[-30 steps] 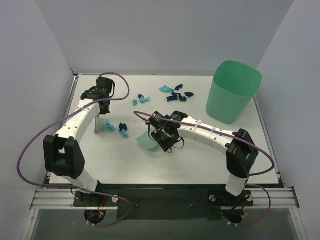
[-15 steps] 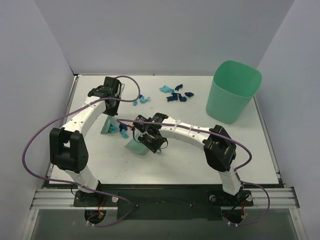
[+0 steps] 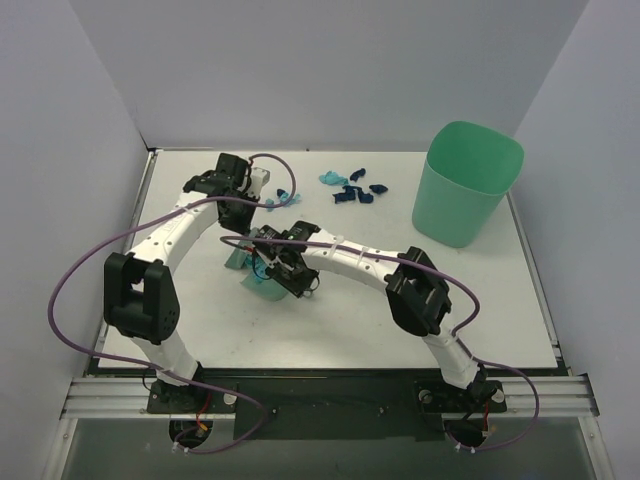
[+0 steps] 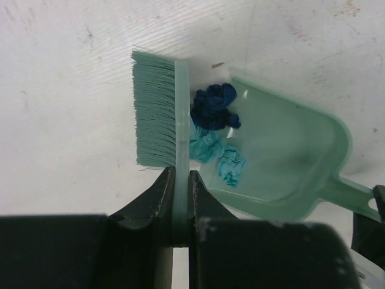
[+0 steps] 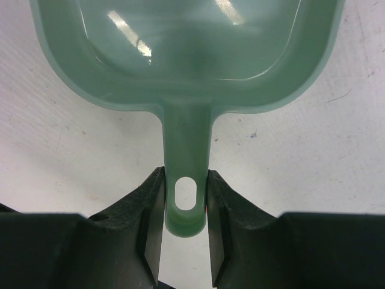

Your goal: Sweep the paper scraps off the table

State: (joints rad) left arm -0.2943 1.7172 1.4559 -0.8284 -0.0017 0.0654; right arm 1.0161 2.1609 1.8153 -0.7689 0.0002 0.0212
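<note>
1. The left gripper [image 4: 180, 188] is clenched on the spine of the green brush [image 4: 157, 114]. The bristles fan out just beyond its fingers and off to one side.
2. The right gripper [image 5: 185, 203] is clamped on the handle of the dustpan [image 5: 186, 54], and the pan lies straight ahead of its fingers.
3. Three paper scraps [image 4: 214, 107], one navy and two teal, sit at the pan's lip. They are pressed against the back of the brush, just ahead of the left fingers.
4. The main risk, to my eye, is that these three are only at the mouth. If the brush lifts off or the pan tips forward too soon, they could roll back onto the table [image 3: 400, 330].
5. If the lip rides up off the surface, a scrap may slide under the pan rather than into it.
6. Both arms are crowded together here, so a careless stroke could knock brush against pan and flick bits away.
7. A far cluster [image 3: 352, 192] of navy and teal bits lies well beyond both sets of fingers, with a couple more near the left wrist. None of these are gathered yet.
8. The green bin [image 3: 468, 190] stands well away from the right fingers, past that cluster.
9. A purple cable [image 3: 62, 285] loops wide beside the left arm and might snag on a long reach.
</note>
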